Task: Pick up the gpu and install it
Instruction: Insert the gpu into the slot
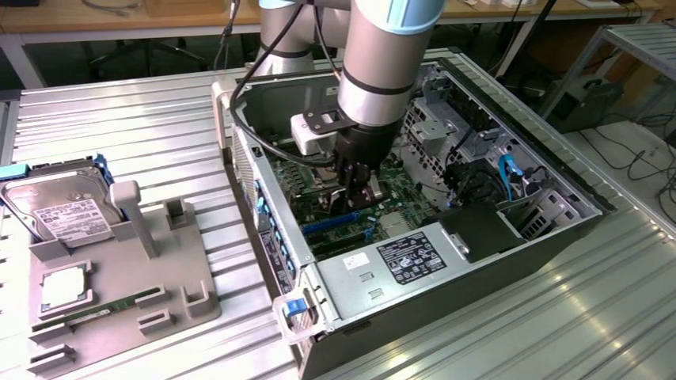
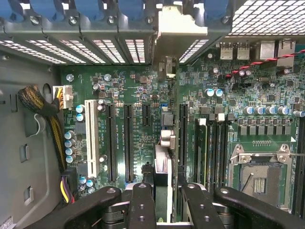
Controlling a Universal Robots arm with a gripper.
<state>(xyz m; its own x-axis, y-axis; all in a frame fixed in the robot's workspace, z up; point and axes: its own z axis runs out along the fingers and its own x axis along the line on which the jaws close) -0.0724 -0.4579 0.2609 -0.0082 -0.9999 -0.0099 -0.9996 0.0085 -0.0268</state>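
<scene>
My gripper (image 1: 357,192) is lowered into the open computer case (image 1: 245,170), over the green motherboard (image 1: 401,198). It is shut on the gpu (image 2: 163,164), which the wrist view shows edge-on between the two black fingers (image 2: 143,202). The card's pale metal bracket (image 2: 182,27) reaches the case's rear slot openings. The card hangs over the gap between the long black expansion slots (image 2: 128,143) and another black slot beside the memory sockets (image 2: 217,148). Whether its edge touches a slot cannot be told.
A grey fixture tray (image 1: 185,297) on the exterior view's left holds a silver hard drive (image 1: 63,214), a narrow green memory stick (image 1: 106,305) and a square chip (image 1: 63,286). Inside the case are the power supply (image 1: 407,257), blue cables (image 1: 507,178) and a braided cable bundle (image 2: 40,102).
</scene>
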